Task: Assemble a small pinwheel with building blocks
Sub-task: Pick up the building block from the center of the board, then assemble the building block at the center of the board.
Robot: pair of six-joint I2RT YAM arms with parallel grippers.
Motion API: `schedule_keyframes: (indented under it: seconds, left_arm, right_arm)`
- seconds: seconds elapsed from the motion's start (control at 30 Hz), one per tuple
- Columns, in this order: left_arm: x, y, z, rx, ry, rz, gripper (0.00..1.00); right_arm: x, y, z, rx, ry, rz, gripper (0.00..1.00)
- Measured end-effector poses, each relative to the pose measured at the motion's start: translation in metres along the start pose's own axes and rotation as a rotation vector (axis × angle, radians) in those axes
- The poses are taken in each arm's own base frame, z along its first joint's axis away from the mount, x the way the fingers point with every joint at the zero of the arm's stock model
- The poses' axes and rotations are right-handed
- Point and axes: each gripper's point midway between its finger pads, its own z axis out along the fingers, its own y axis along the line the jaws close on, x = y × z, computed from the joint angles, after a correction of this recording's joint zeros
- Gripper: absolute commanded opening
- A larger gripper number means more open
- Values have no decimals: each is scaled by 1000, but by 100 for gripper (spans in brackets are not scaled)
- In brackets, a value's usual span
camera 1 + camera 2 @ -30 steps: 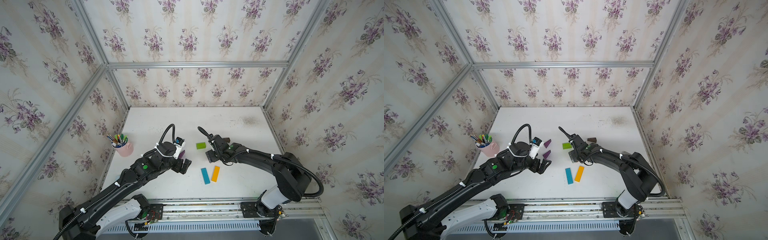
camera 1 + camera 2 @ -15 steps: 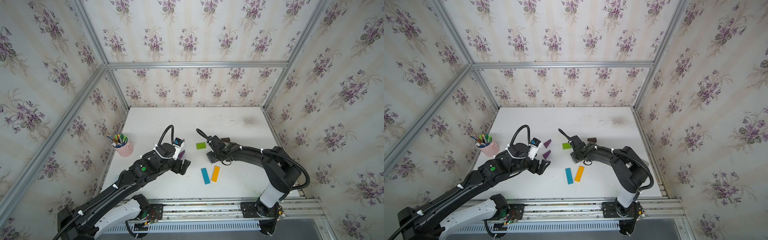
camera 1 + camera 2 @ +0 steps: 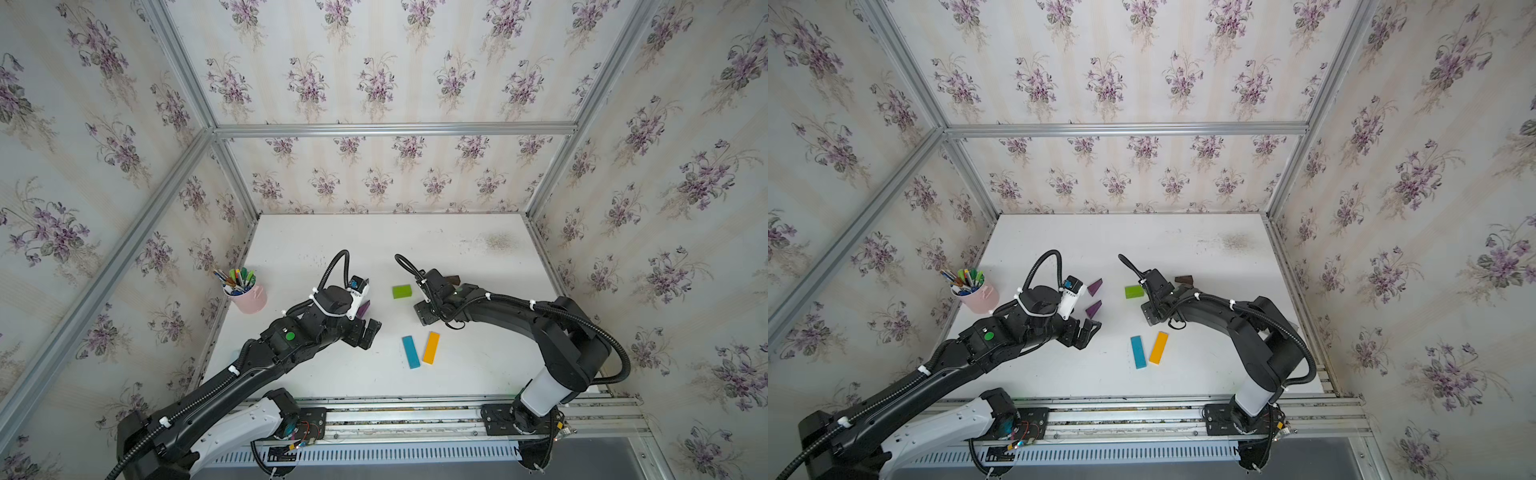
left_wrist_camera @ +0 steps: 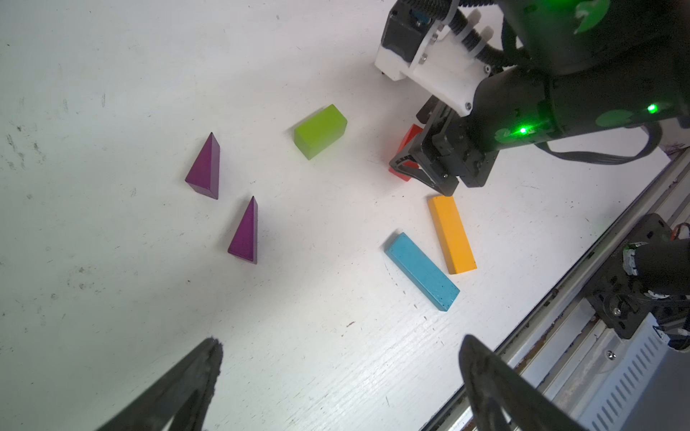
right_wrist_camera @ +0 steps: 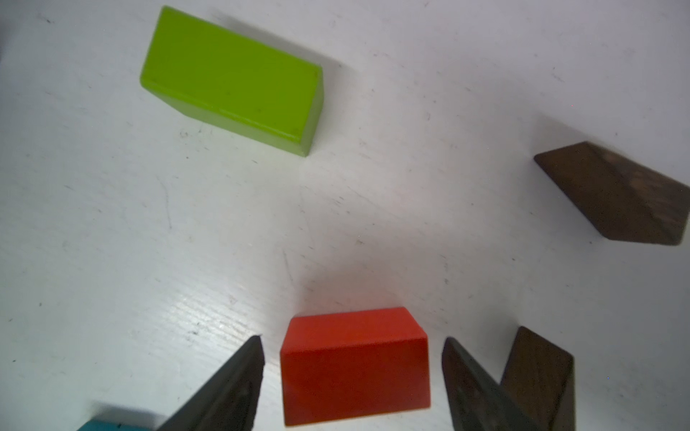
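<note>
The building blocks lie loose and unjoined on the middle of the white tabletop point(image 3: 374, 241), and its far part up to the papered back wall is bare.

The right tool point(image 3: 424, 315) is low over the red block point(image 5: 354, 365). Its fingers point(image 5: 239, 377) are partly open and straddle the block's two short sides with a thin strip of tabletop showing on each side, so nothing is gripped. Room here is tight: the close brown wedge point(image 5: 537, 380) stands just beside the outer face of one finger, and the far end of the orange bar point(image 3: 431, 348) lies just beside the tool. The second brown wedge point(image 5: 616, 194) and the green block point(image 3: 402, 291) sit farther on, each with open surface around it.

The blue bar point(image 3: 410, 352) lies near the orange bar but apart from it and not parallel to it, both a little in from the front rail point(image 3: 415, 411).

The left tool point(image 4: 339, 345) hangs spread wide and empty over a bare patch. The far purple wedge point(image 3: 1095, 286) and the near purple wedge point(image 3: 1093, 309) lie near each other, apart, between its wrist and the green block.

A pink cup point(image 3: 249, 297) of pens stands at the left edge, well apart from the blocks
</note>
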Motion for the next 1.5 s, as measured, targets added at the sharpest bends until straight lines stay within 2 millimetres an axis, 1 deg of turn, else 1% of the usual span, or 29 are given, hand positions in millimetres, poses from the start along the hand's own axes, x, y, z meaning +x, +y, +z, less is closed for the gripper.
schedule_keyframes:
  seconds: [0.23, 0.37, 0.6, 0.7, 0.87, 0.97, 1.03, 1.1, 1.2, 1.33, 1.4, 1.5]
  left_arm:
    - [-2, 0, -3, 1, -15, -1, 99]
    - [-2, 0, -3, 1, -15, -3, 99]
    - [-4, 1, -4, -6, -21, -5, 99]
    - [-12, 1, -9, -14, -41, -5, 99]
    - [-37, 6, -23, -56, -105, -2, 99]
    - [-47, 11, -21, -95, -106, 18, 99]
    - [-47, 16, -15, -116, -75, 20, 99]
    - [-39, 23, -9, -129, -34, 21, 99]
    - [-29, 31, -6, -136, 3, 2, 99]
    - [-27, 42, -3, -130, 23, -45, 99]
    - [-26, 48, -1, -138, 33, -67, 99]
    - [-26, 44, -2, -115, 31, -78, 99]
  right_arm:
    - [7, -2, 4, 14, 28, -6, 73]
    - [8, -4, 6, 23, 36, -6, 67]
    - [8, -3, 9, 24, 43, -2, 61]
    - [6, -3, 9, 23, 43, 5, 59]
    - [-2, 1, 8, 8, 38, 52, 55]
    - [-8, 4, 8, -4, 36, 81, 55]
    - [-14, 8, 9, -18, 35, 105, 54]
    - [-22, 12, 10, -29, 27, 132, 53]
    - [-35, 24, 10, -54, 19, 154, 53]
    - [-52, 44, 14, -62, 22, 164, 53]
    - [-52, 48, 18, -59, 37, 172, 53]
    - [-45, 45, 24, -35, 69, 190, 53]
